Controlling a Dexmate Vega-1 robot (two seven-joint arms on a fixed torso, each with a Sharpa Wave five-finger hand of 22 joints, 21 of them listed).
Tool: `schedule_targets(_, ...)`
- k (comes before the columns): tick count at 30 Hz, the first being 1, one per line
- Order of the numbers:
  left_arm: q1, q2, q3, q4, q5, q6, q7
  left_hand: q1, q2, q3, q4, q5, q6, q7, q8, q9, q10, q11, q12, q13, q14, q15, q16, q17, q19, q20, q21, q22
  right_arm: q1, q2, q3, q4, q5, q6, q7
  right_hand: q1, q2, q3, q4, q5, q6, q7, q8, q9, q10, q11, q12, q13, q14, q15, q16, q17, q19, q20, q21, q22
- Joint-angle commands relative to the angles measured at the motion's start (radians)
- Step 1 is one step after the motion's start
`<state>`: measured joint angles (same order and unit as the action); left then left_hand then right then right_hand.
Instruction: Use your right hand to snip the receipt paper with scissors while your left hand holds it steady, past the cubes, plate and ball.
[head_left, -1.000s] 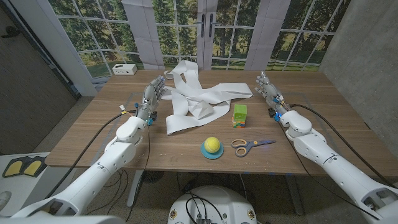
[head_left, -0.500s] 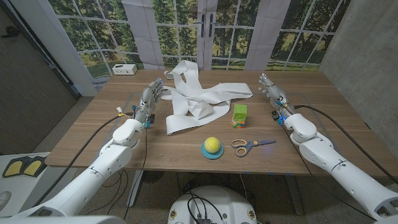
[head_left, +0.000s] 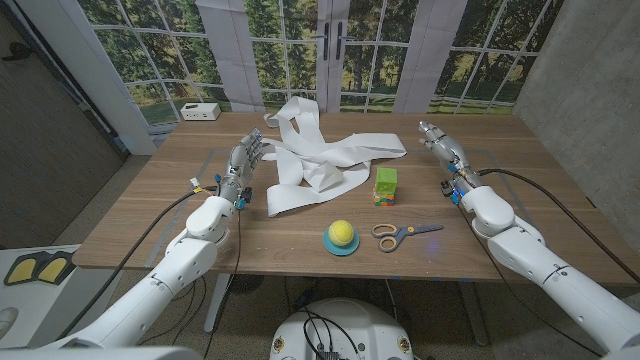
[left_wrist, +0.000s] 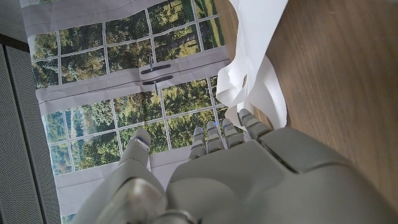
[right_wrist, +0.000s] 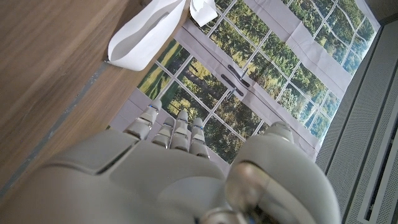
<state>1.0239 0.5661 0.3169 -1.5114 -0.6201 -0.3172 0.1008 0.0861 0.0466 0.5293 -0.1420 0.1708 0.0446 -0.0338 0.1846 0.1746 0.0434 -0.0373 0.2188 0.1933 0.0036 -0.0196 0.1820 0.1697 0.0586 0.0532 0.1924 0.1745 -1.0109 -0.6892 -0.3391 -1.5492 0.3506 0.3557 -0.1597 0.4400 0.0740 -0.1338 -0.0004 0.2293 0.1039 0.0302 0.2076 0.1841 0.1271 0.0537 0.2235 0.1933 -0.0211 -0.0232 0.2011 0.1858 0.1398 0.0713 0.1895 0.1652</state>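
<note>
Holding nothing: my left hand fingers spread just beside paper at upper centre, right hand likewise spread at upper right. Scissors lie lower centre-right, near ball on plate; cubes behind.

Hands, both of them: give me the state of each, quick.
Left hand: open, holding nothing, fingers beside the receipt paper.
Right hand: open, holding nothing; the scissors lie untouched on the table.
</note>
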Motion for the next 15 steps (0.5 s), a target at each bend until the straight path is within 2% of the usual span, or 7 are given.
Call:
schedule_targets(1,0.006,-0.002,0.002,-0.015,0.016,0.004,0.026,0.008,-0.001,0.006,0.0,0.004,0.001,0.001,0.001,0.002,0.006,0.001,-0.002,0.003,-0.006,-0.007,-0.002,0.005,0.004,-0.004,0.003,0.003,-0.042,-0.07,0.018,-0.081,-0.078,-0.036,-0.017,0.017,0.004,-0.001,-0.008,0.001,0.006,0.003,0.008,0.002,0.009,0.0,0.004,0.002,0.007,-0.002,0.008,0.004,0.009,0.003,0.003,0.003)
schedule_targets(6,-0.017,-0.012,0.013,0.012,0.026,-0.007,0.012,0.008,0.0,0.006,0.0,0.004,0.004,0.002,0.002,0.002,0.01,0.001,-0.001,0.003,-0.004,-0.007,-0.001,0.005,0.004,-0.004,0.003,0.003,-0.051,-0.108,0.024,-0.118,-0.157,-0.052,-0.043,0.025,0.005,0.002,-0.013,0.0,0.005,0.002,0.007,0.002,0.009,-0.002,0.003,0.002,0.007,-0.002,0.007,0.003,0.009,0.004,0.002,0.003)
schedule_targets(15,-0.029,-0.022,0.026,0.047,0.023,-0.001,-0.002,0.009,0.001,0.007,0.0,0.004,0.012,0.004,0.004,0.002,0.015,0.0,0.001,0.003,-0.001,-0.007,0.0,0.005,0.007,-0.005,0.004,0.003,-0.121,-0.159,0.066,-0.218,-0.189,-0.102,-0.067,0.04,0.006,0.008,-0.022,-0.002,-0.003,0.005,0.002,0.002,0.008,-0.002,0.0,0.002,0.006,0.001,0.005,0.003,0.01,0.005,0.001,0.003)
